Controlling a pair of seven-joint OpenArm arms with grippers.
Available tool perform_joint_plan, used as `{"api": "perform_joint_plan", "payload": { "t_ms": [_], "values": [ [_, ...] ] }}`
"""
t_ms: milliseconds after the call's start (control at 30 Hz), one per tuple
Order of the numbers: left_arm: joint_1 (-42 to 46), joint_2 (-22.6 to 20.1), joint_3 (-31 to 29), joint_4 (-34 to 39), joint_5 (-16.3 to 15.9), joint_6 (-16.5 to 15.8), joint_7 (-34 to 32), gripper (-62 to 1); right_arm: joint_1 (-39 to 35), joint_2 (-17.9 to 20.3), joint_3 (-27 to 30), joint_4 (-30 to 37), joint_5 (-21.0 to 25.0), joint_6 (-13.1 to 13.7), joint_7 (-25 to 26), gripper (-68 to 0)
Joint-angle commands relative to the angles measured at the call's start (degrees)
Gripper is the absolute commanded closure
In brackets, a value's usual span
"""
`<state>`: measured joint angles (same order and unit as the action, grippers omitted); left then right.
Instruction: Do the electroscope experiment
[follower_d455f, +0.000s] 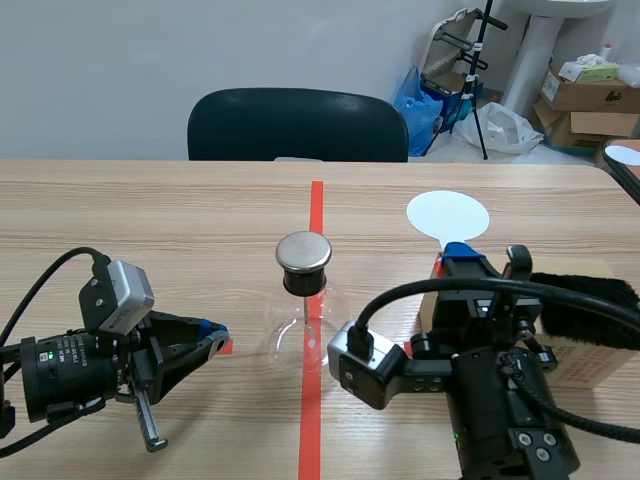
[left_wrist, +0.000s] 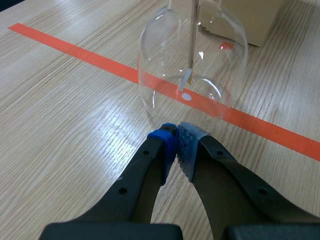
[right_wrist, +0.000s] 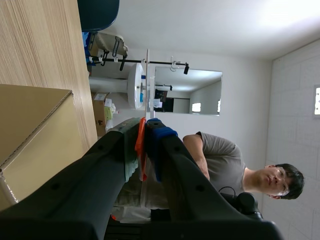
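Note:
The electroscope, a clear glass flask (follower_d455f: 300, 340) with a round metal cap (follower_d455f: 303, 252), stands on the red centre line. Inside it a thin rod with a small leaf (left_wrist: 188, 75) hangs down. My left gripper (follower_d455f: 215, 335) lies low on the table just left of the flask, its fingers shut on nothing, with the tips (left_wrist: 176, 132) almost at the glass. My right gripper (follower_d455f: 455, 255) is turned on its side to the right of the flask. It is shut on the orange handle (right_wrist: 141, 145) of a white disc paddle (follower_d455f: 447, 215), whose disc shows its broad face.
A cardboard box (follower_d455f: 590, 345) with a black fur strip (follower_d455f: 585, 290) on top sits at the right, close behind the right arm. A dark chair (follower_d455f: 297, 125) stands across the table. A person (right_wrist: 220, 165) shows beyond the right gripper.

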<state>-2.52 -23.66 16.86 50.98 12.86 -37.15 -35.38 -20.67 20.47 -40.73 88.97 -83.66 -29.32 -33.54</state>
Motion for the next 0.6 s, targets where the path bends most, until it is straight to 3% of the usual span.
{"api": "perform_joint_plan", "payload": {
  "t_ms": [0,567],
  "values": [
    [0.1,0.1,0.0,1.4,-0.5,-0.1,-0.7,-3.2,0.7,0.2,0.3,0.5,0.0,-0.6,-0.4,-1.0],
    [0.1,0.1,0.0,1.4,-0.5,-0.1,-0.7,-3.2,0.7,0.2,0.3,0.5,0.0,-0.6,0.5,-1.0]
  ]
}}
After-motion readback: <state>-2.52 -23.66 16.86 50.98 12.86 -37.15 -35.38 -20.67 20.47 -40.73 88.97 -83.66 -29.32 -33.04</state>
